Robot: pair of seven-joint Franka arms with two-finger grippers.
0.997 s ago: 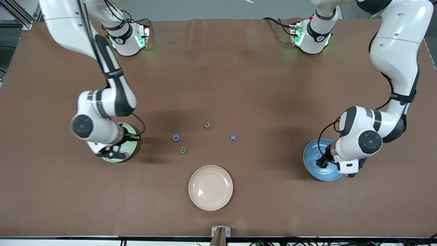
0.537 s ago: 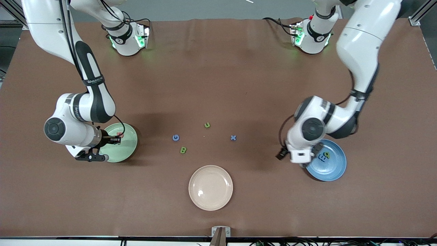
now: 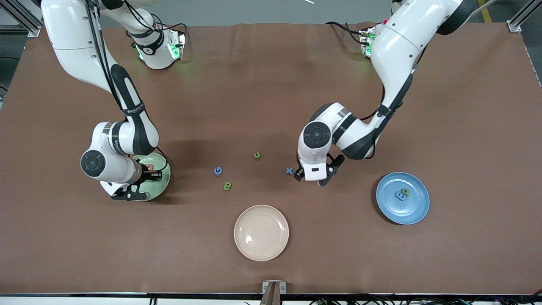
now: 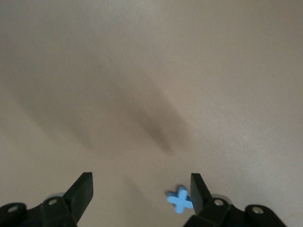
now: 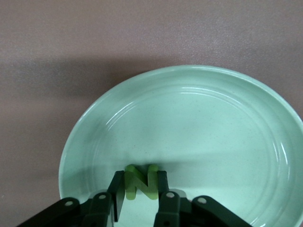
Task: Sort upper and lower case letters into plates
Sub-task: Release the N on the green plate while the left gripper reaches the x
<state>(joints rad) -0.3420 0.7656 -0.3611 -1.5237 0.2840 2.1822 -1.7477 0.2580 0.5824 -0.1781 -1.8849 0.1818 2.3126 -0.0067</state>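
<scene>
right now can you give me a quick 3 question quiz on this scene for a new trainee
1. True or false: the right gripper holds a green N over the pale green plate.
2. Multiple choice: which letter lies beside the open left gripper? A) green B B) blue x C) blue G
3. Fill in: the plate nearest the front camera, with no letters in it, is the ____ plate.

Key:
1. True
2. B
3. Beige
</scene>
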